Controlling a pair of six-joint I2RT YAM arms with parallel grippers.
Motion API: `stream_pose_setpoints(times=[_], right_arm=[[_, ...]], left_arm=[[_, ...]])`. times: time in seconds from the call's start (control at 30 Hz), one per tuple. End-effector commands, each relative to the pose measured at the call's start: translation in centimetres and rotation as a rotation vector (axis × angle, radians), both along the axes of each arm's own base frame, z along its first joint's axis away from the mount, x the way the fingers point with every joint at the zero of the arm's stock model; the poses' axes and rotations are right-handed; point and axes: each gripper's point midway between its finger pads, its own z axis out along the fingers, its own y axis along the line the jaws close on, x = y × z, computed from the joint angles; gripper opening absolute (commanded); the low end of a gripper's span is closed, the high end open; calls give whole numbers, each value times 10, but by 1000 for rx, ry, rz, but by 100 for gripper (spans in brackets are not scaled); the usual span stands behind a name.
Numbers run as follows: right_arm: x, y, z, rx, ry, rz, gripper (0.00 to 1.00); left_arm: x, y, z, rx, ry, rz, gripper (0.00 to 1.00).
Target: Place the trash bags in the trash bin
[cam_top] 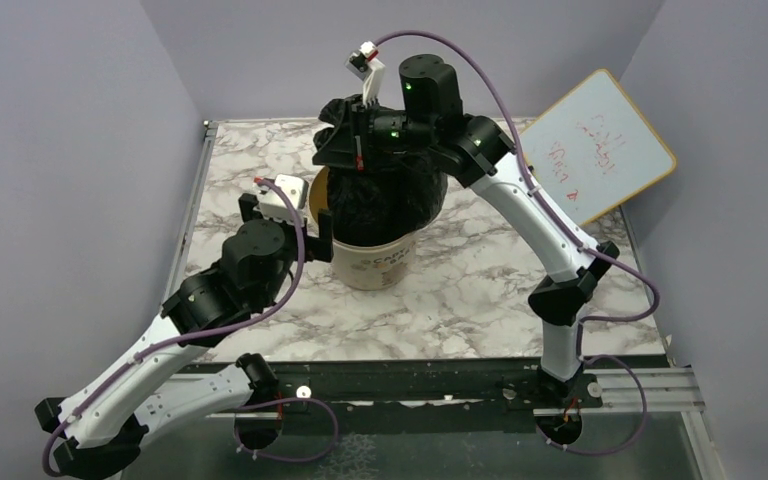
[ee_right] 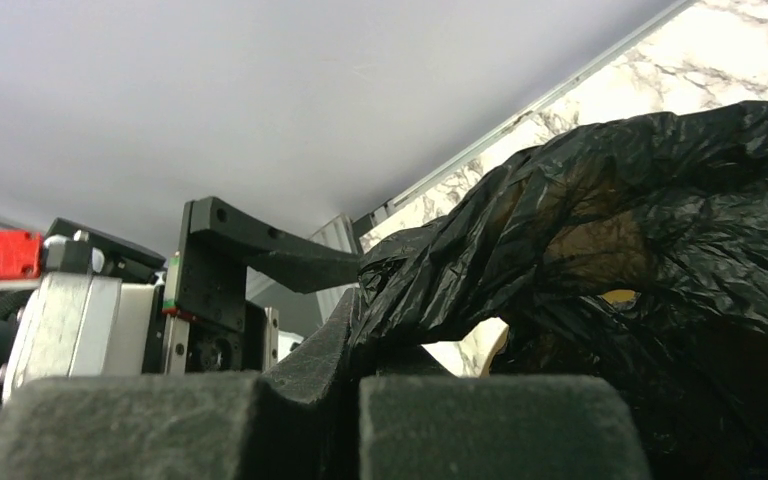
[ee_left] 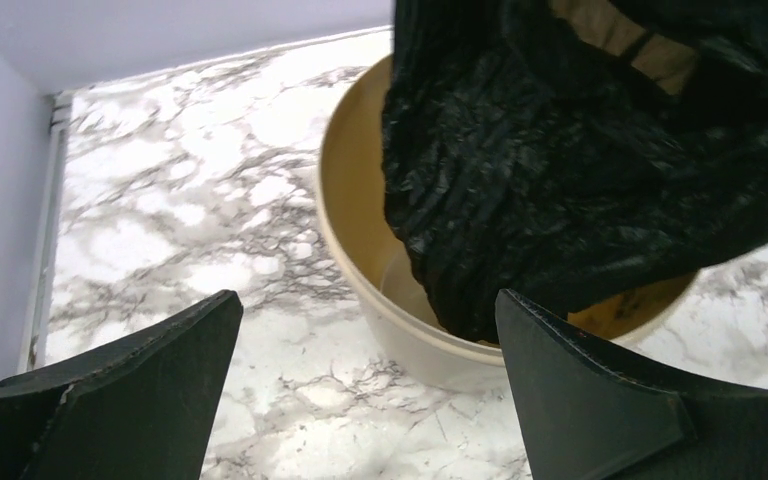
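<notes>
A crinkly black trash bag hangs from my right gripper, which is shut on its bunched top above the far rim. The bag's lower part sits inside the round beige trash bin at the table's middle. In the right wrist view the right gripper pinches the trash bag. My left gripper stands open by the bin's left rim. Seen from the left wrist, the left gripper holds nothing, and the trash bag droops into the trash bin just ahead.
A white board with a yellow frame leans against the right wall. Marble tabletop surrounds the bin, with purple walls close on the left, back and right. A metal rail runs along the table's left edge.
</notes>
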Motion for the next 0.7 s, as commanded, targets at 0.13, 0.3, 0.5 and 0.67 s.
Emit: stream_pose_setpoints(times=[0.13, 0.3, 0.5, 0.67], right_arm=[[-33, 26, 29, 90, -35, 97, 1], [-56, 42, 26, 95, -46, 159, 1], [-45, 34, 37, 96, -108, 72, 1], [-33, 23, 73, 165, -180, -27, 1]], left_arm=[[5, 63, -12, -63, 16, 434, 97], [5, 66, -23, -109, 34, 485, 98], [15, 64, -38, -67, 92, 498, 99], [26, 77, -43, -92, 118, 520, 99]])
